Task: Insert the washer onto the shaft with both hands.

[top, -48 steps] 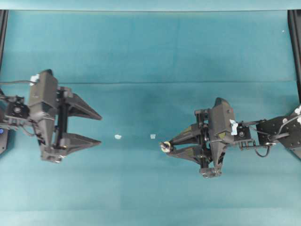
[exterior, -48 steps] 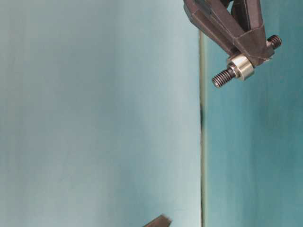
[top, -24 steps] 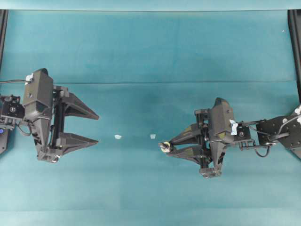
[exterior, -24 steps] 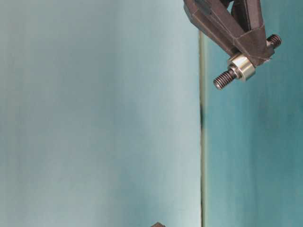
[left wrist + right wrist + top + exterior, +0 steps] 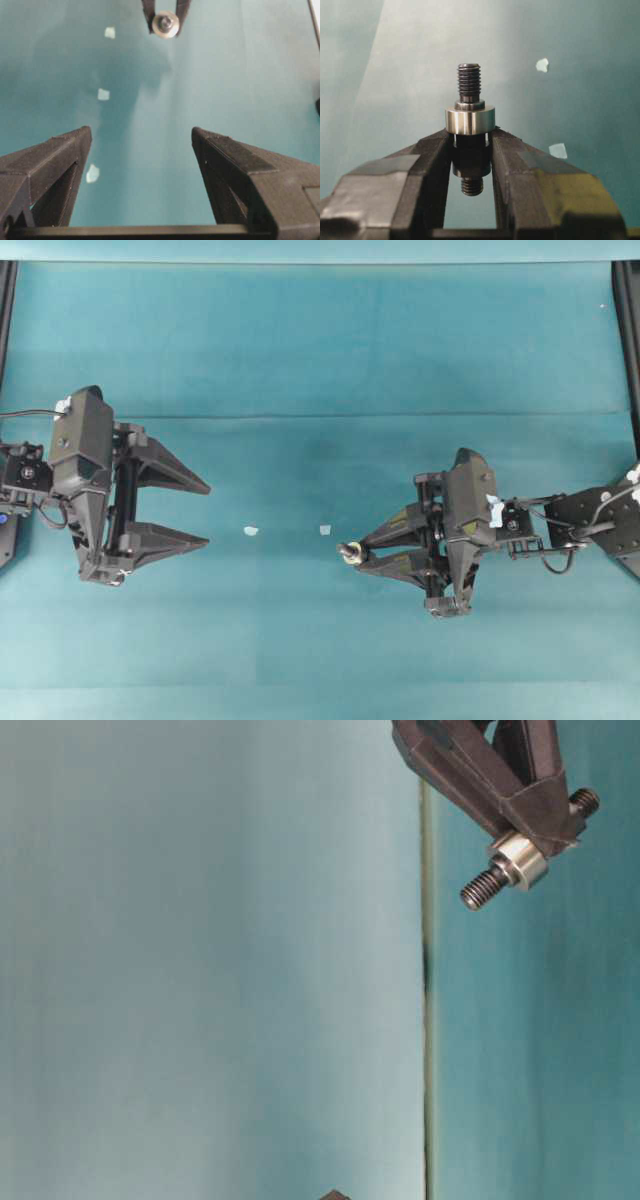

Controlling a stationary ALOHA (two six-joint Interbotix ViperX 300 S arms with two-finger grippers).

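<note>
Holding the shaft (image 5: 470, 131) in my right gripper (image 5: 350, 553): its jaws are narrowed onto the thicker middle of the pin, one finger on each side. The washer (image 5: 470, 121) sits on the shaft, resting right at the fingertips (image 5: 440, 145), with the threaded end standing out past it toward the open cloth. A short threaded stub shows between the fingers on the near side in the right wrist view.

From the table-level view the shaft (image 5: 520, 855) is clear of the surface and tilted, the washer (image 5: 522, 861) around it just outside the tips of the right gripper (image 5: 540, 828).

From overhead the right gripper is right of the tabletop's centre, pointing toward the left edge, with the washer (image 5: 350, 553) a bright speck at its tips. My left gripper (image 5: 205, 512) is near the left edge, pointing toward the right gripper and well apart from it. Its jaws stand wide with nothing between them; the left wrist view shows only teal cloth (image 5: 145, 165) and a small white scrap between its fingers (image 5: 67, 150).

Two small white scraps (image 5: 251, 531) (image 5: 325, 530) lie on the cloth between the grippers, the second one nearer the right gripper's tips. The left wrist view shows a third scrap (image 5: 92, 173) and the washer (image 5: 165, 24) end-on at the far side.
</note>
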